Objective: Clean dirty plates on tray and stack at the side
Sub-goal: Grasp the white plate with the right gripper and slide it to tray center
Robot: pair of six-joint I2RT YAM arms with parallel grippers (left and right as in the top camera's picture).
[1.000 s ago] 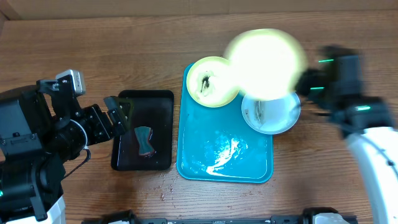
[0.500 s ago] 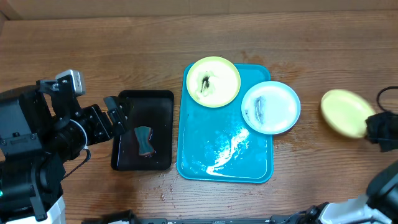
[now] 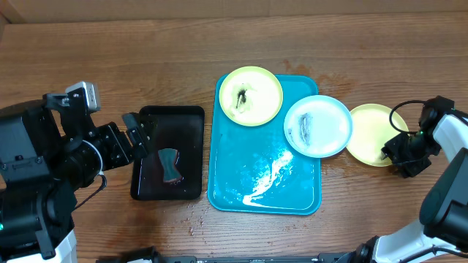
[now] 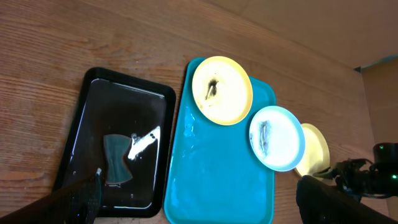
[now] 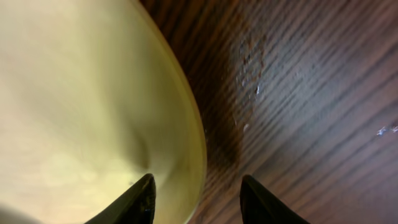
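A yellow-green plate (image 3: 251, 96) with a dark smear lies on the far left corner of the turquoise tray (image 3: 263, 183). A light blue plate (image 3: 318, 126) with a smear overhangs the tray's right edge. A second yellow-green plate (image 3: 371, 135) lies on the table just right of the blue plate. My right gripper (image 3: 401, 155) is open and straddles this plate's rim (image 5: 81, 93): one finger is over the plate and one over the wood (image 5: 196, 186). My left gripper (image 3: 140, 135) is open and empty at the black tray's left edge. In the left wrist view (image 4: 199, 205) its fingers are spread wide.
A black tray (image 3: 168, 117) left of the turquoise tray holds a small dark teal sponge (image 3: 170, 165) and some water. The turquoise tray's surface is wet and shiny. A cable loops by my right wrist (image 3: 409, 109). There is bare wooden table all around.
My right arm swung the yellow-green plate from above the tray out to the right, then set it down on the table beside the blue plate. The left arm has not moved.
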